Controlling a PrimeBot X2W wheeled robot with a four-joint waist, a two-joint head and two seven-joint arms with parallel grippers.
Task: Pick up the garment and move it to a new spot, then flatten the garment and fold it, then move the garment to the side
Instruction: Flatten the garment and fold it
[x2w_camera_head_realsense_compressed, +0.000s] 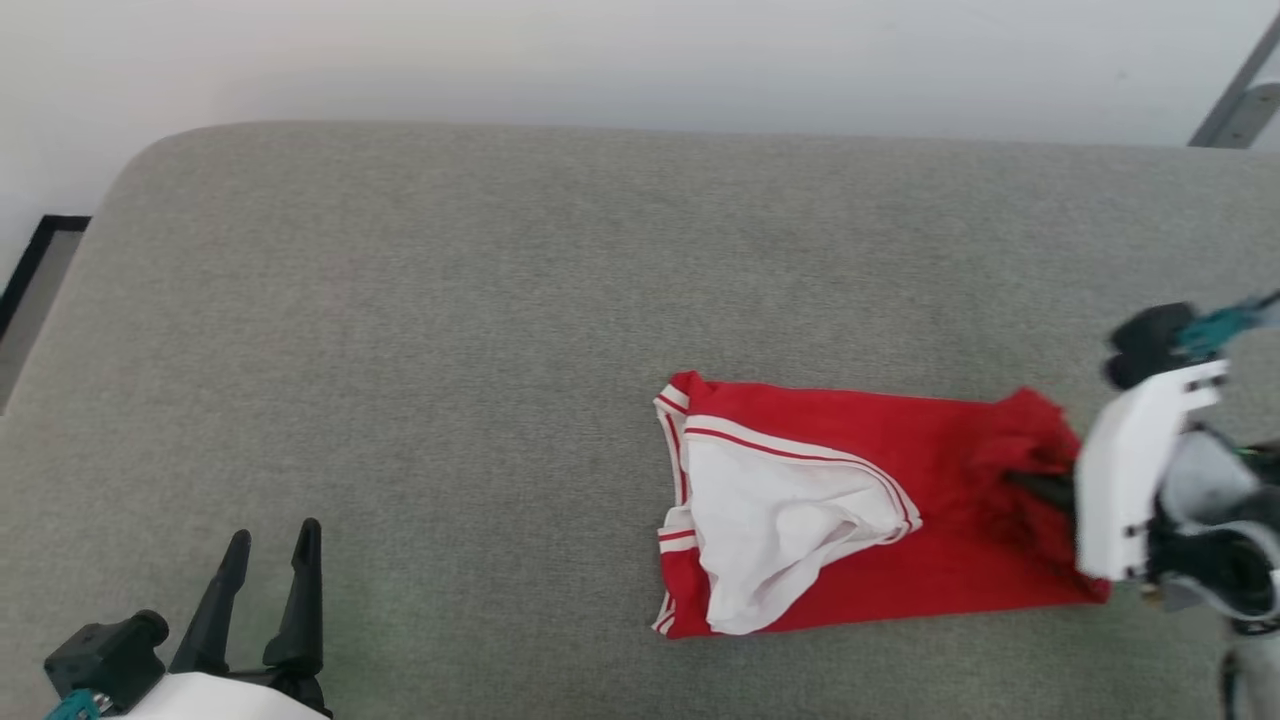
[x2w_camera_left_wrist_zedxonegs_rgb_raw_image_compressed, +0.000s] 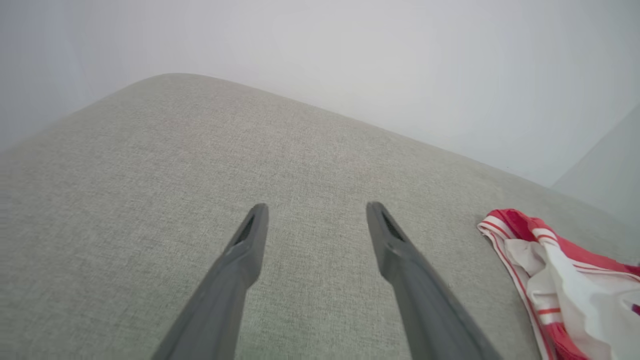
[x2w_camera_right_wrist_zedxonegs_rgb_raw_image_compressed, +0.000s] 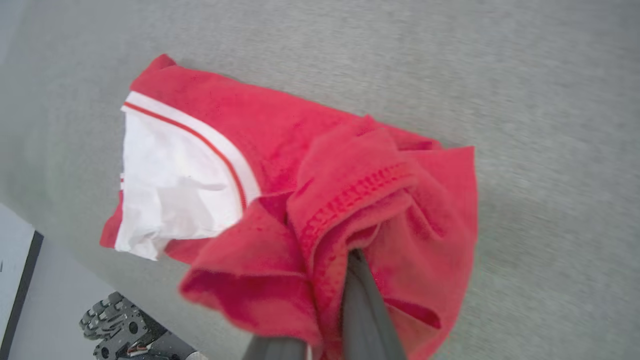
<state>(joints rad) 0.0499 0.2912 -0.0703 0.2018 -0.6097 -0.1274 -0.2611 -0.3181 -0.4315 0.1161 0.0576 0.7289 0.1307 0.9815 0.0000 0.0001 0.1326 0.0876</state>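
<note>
**Robot grips red jersey at one end on grey cushion**

A red jersey-style shirt with a white short sleeve and red-and-white striped trim (x2w_camera_head_realsense_compressed: 900, 500) lies folded on the right side of a broad grey woven upholstered surface (x2w_camera_head_realsense_compressed: 450, 300), nearer the robot than the far edge. The white sleeve rests on top at the shirt's left end, and the striped trim runs along that edge.

At the shirt's right end the red cloth is bunched up, and the right gripper (x2w_camera_head_realsense_compressed: 1040, 490) reaches into it from the right. In the right wrist view the hem folds around the dark fingers (x2w_camera_right_wrist_zedxonegs_rgb_raw_image_compressed: 365, 310), which are closed on the fabric, their tips buried in it.

The left gripper (x2w_camera_head_realsense_compressed: 275, 535) sits at the near left, well apart from the shirt, over bare upholstery. Its two long dark fingers are spread wide with nothing between them. In the left wrist view, the shirt's striped end (x2w_camera_left_wrist_zedxonegs_rgb_raw_image_compressed: 565, 280) lies off to the right of the gripper (x2w_camera_left_wrist_zedxonegs_rgb_raw_image_compressed: 316, 207). A pale wall (x2w_camera_head_realsense_compressed: 600, 60) rises beyond the surface's far edge.
</note>
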